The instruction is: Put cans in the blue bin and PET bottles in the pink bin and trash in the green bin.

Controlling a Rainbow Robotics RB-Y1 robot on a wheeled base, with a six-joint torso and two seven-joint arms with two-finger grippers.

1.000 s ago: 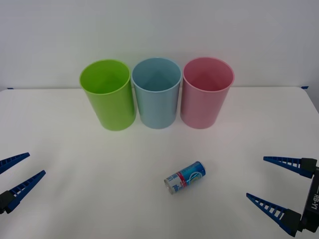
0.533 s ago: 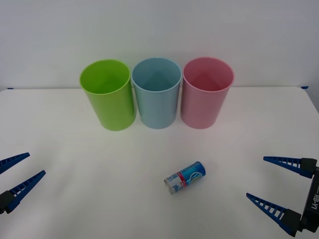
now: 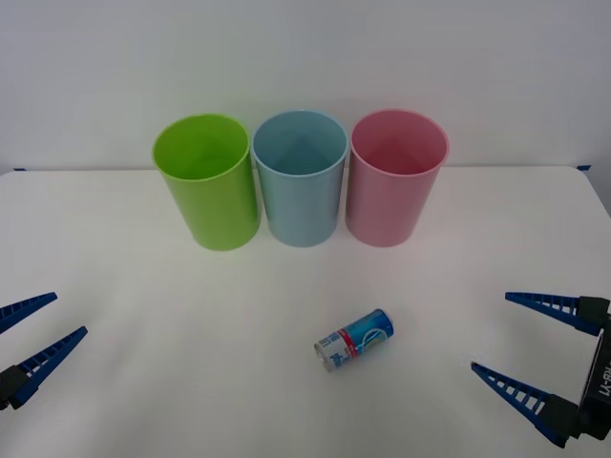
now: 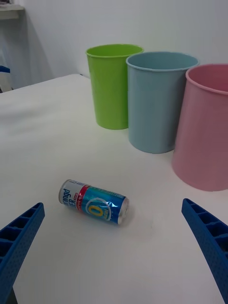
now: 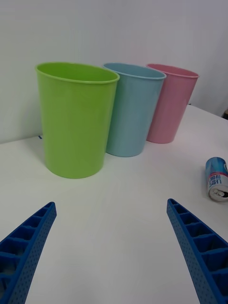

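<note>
So nothing's been sorted yet, we're at the very first step. The white counter (image 3: 124, 286) has the three bins in a row at the far side, nearly touching: green bin (image 3: 207, 181) on the left, blue bin (image 3: 301, 177) in the middle, pink bin (image 3: 394, 177) on the right. As far as I can see into them, all three look empty.

The right pincer (image 3: 535, 353) hangs at the near right edge with its fingers spread wide, holding nothing. The left pincer (image 3: 33, 329) is at the near left edge, also wide open and empty.

The one Narangd Cider can (image 3: 355, 339) lies on its side near the middle, closer to the right pincer. My guess: the right one reaches in, closes across the can's body, then carries it to the blue bin.
</note>
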